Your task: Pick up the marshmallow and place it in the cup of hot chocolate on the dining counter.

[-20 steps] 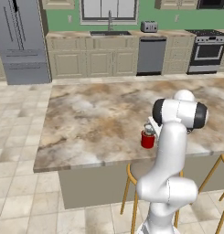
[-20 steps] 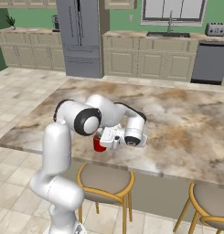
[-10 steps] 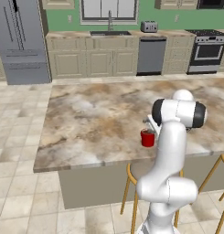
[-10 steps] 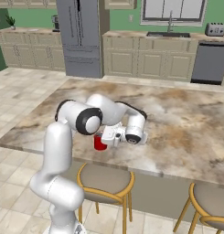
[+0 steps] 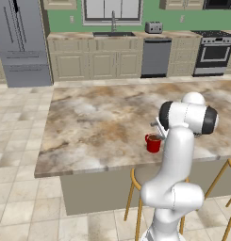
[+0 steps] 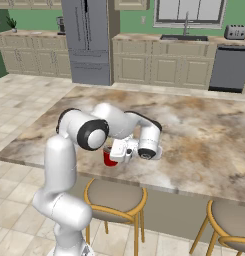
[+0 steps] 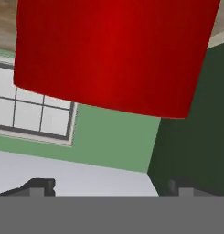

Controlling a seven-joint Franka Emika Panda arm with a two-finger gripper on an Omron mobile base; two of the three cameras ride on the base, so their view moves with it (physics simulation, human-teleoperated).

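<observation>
The cup of hot chocolate, a small red mug, stands near the front edge of the dining counter. It also shows in the right base view as the red cup, partly covered by the hand. My gripper hangs right beside the cup and just above its rim, open. In the hand view the cup's red wall looms close ahead of the gripper, with both fingertips spread wide and nothing between them. The marshmallow is hidden.
Wooden-legged stools stand under the counter's front edge, one more at the right. Across the tiled floor run cabinets with a sink, a toaster, a fridge and a stove.
The jaws have gone from shut to wide open beside the cup. The hand has shifted slightly at the cup's rim; the cup stays on the counter.
</observation>
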